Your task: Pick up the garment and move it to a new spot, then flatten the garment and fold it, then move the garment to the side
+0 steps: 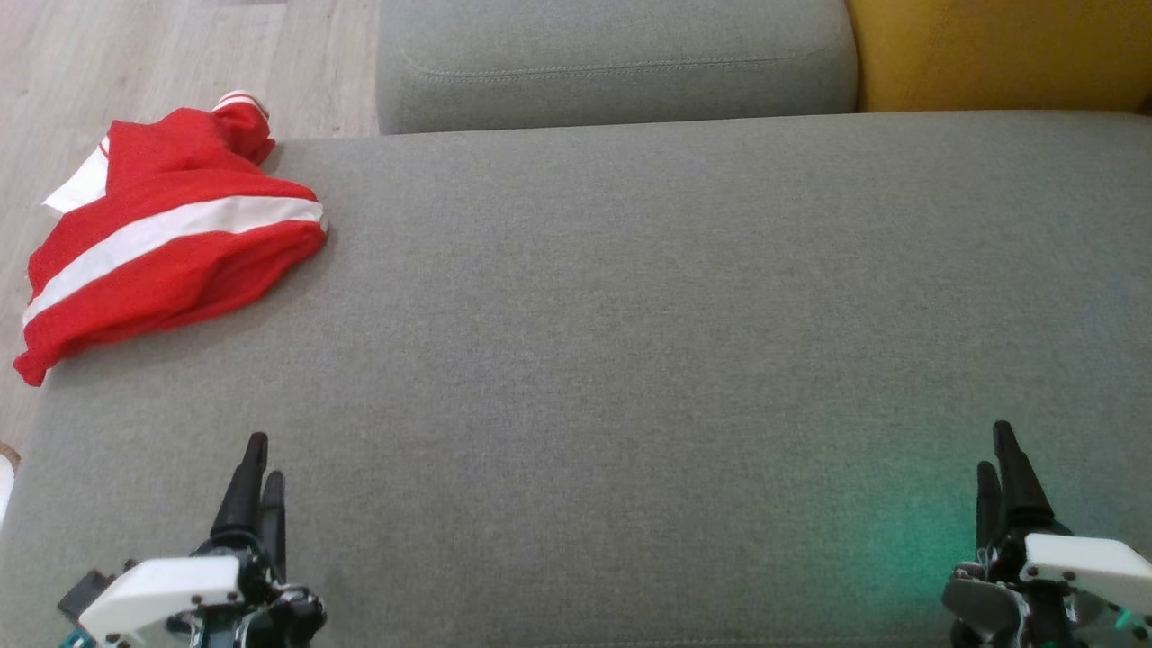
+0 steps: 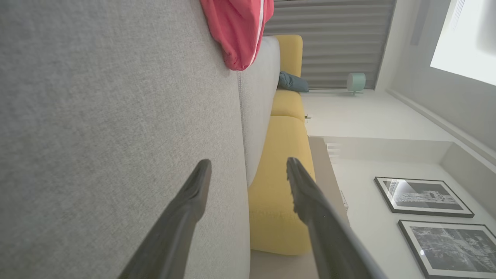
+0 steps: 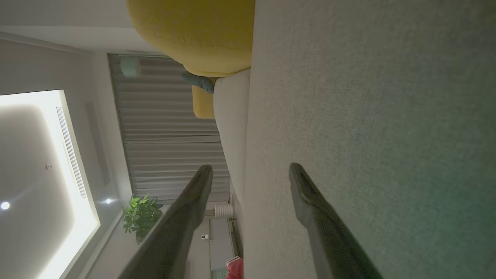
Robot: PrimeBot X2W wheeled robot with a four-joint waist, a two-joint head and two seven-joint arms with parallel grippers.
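Observation:
A red garment [image 1: 171, 238] with a white stripe lies crumpled on the far left corner of the grey sofa seat [image 1: 630, 342], part of it hanging over the left edge. The left wrist view catches it as a red fold [image 2: 238, 31] at the top. A red scrap of the garment [image 3: 234, 268] peeks in at the bottom of the right wrist view. My left gripper [image 1: 261, 457] rests low at the near left, open and empty, well short of the garment. At the near right sits my right gripper [image 1: 995, 446], open with nothing between its fingers.
A grey back cushion [image 1: 616, 63] runs along the far side of the seat, with a yellow cushion [image 1: 999, 54] to its right. Wooden floor [image 1: 162, 54] lies beyond the seat's left edge. A green glow [image 1: 900, 540] falls on the seat by the right gripper.

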